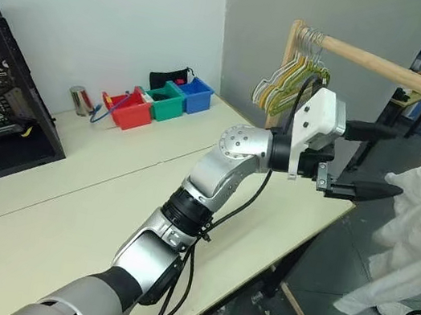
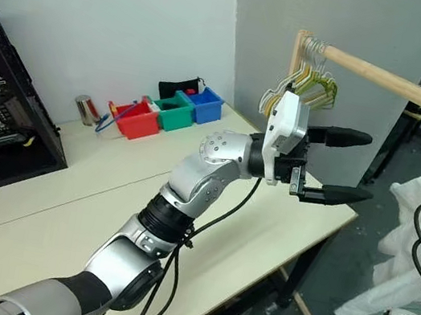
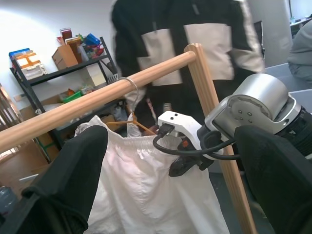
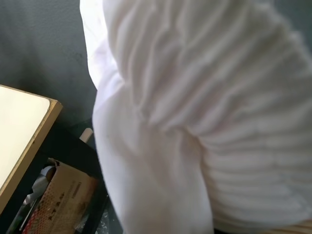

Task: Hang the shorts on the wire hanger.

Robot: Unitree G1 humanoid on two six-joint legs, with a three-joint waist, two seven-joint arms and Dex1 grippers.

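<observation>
My left gripper [image 1: 373, 162] is raised past the far edge of the table [image 1: 107, 188], its two black fingers [image 1: 370, 130] spread wide apart with nothing between them. Just behind it, a bunch of green, yellow and white hangers [image 1: 290, 78] hangs at the far end of the wooden rail [image 1: 389, 68]. Ahead of my left gripper, the shorts [image 3: 151, 180] drape from the wire hanger [image 3: 130, 109], whose hook is looped over the rail; the waistband is gathered just below the hook. In the left wrist view my right gripper [image 3: 183, 163] sits against the front of the shorts near the waistband, beside the rail's upright post [image 3: 219, 136]; whether its fingers are open or closed I cannot tell. Beyond the rail stands a person [image 3: 195, 44] in a black and white jacket. Behind my left arm, on the table, are red, green and blue bins [image 1: 159, 102].
</observation>
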